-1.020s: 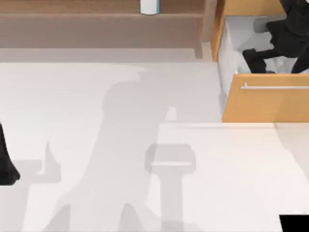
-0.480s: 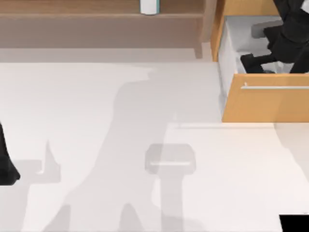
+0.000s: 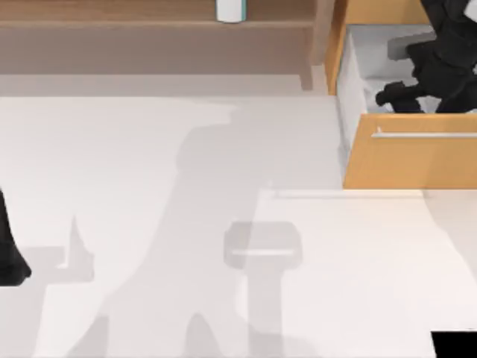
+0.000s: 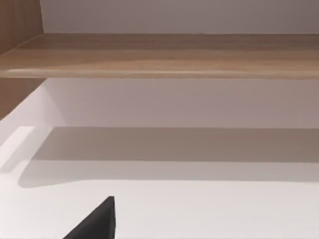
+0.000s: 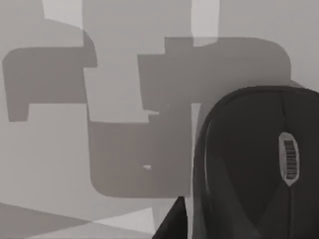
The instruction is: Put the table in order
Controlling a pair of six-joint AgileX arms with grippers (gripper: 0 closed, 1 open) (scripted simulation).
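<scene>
tabletop bare, white | drawer open at right rear | right tool over drawer, mouse just beneath it, fingers' state unclear | left arm parked at left edge

overhead camera; two close wrist cameras

I count one white table, its tabletop bare. At its far right corner stands one orange-tan drawer cabinet with one silver bar handle, its one drawer pulled open. Along the far edge runs one light brown wooden shelf, carrying one white container. In the right wrist view I see one dark computer mouse with one scroll wheel.
</scene>
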